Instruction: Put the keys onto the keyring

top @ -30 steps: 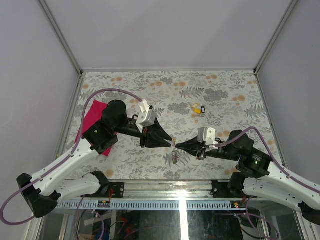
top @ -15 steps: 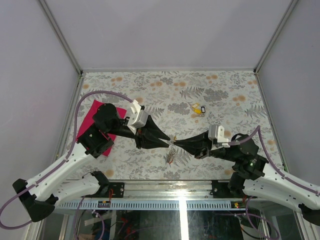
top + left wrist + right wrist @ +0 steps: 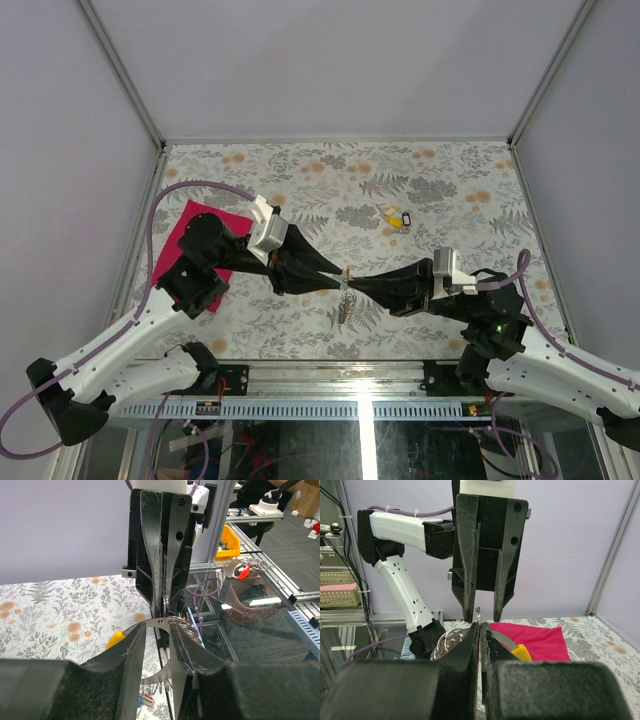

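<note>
The keyring point(image 3: 345, 305), a flat grey metal ring with several small loops and keys on it, hangs in the air between both gripper tips. My right gripper point(image 3: 356, 285) is shut on a small wire loop at the keyring's top point(image 3: 478, 613). My left gripper point(image 3: 337, 280) is open, its fingertips on either side of that loop, and the ring point(image 3: 157, 680) shows in its gap. A yellow-capped key point(image 3: 116, 640) and a red-capped key point(image 3: 146, 700) hang on the ring. Two loose keys point(image 3: 398, 217), yellow and dark-capped, lie on the table.
A red cloth point(image 3: 175, 252) lies at the table's left, under the left arm, and shows behind the ring in the right wrist view point(image 3: 535, 640). The floral table point(image 3: 420, 180) has metal frame rails along its edges.
Both wrists have drawn back and levelled out while the tips stay together at mid-table. The hanging keyring has shifted slightly left and up.
</note>
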Tool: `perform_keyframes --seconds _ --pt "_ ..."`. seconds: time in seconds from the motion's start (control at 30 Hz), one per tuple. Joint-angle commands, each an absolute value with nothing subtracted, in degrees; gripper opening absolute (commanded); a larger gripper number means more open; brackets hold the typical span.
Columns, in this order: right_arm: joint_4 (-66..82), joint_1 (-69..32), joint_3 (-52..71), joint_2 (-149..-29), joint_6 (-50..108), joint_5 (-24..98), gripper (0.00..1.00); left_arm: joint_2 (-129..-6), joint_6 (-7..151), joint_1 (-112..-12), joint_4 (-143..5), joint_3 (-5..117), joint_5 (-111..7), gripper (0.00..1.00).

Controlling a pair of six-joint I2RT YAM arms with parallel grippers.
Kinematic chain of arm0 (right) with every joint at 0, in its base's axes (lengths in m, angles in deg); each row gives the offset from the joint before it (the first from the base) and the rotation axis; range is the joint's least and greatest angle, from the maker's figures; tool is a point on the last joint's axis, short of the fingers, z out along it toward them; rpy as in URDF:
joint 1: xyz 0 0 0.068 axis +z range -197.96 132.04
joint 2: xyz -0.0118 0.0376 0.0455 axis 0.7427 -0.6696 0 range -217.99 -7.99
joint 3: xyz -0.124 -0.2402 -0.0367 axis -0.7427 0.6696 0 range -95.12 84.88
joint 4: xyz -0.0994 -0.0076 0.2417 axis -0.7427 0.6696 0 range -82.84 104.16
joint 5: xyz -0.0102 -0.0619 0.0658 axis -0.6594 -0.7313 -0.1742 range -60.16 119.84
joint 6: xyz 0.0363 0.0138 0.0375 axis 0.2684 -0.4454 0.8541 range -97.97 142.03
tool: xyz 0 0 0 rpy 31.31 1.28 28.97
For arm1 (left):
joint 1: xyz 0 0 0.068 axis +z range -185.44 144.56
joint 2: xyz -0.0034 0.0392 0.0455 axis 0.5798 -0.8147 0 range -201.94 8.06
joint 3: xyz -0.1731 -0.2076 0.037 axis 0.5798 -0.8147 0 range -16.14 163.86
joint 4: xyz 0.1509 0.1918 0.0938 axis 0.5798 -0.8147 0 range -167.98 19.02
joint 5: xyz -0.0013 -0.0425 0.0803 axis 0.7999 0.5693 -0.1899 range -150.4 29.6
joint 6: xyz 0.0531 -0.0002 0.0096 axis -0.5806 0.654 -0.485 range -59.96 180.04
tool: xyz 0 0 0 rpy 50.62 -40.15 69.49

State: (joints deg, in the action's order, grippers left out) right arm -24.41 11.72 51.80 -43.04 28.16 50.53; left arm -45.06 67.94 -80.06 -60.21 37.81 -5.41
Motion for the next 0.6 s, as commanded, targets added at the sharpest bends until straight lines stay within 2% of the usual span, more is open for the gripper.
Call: perform_keyframes --seconds 0.0,0.2,0.57 --pt "-30.6 12.0 50.9 -43.0 28.9 51.6 0.00 -44.5 71.8 -80.3 -51.0 36.7 -6.7 0.27" --pt "-31.1 12.0 50.7 -43.6 28.9 51.7 0.00 -45.4 74.3 -80.4 -46.9 36.0 -4.7 0.27" --pt "-33.4 12.0 50.4 -44.5 29.1 51.7 0.00 -45.8 73.2 -80.8 -48.7 34.8 -4.4 0.27"
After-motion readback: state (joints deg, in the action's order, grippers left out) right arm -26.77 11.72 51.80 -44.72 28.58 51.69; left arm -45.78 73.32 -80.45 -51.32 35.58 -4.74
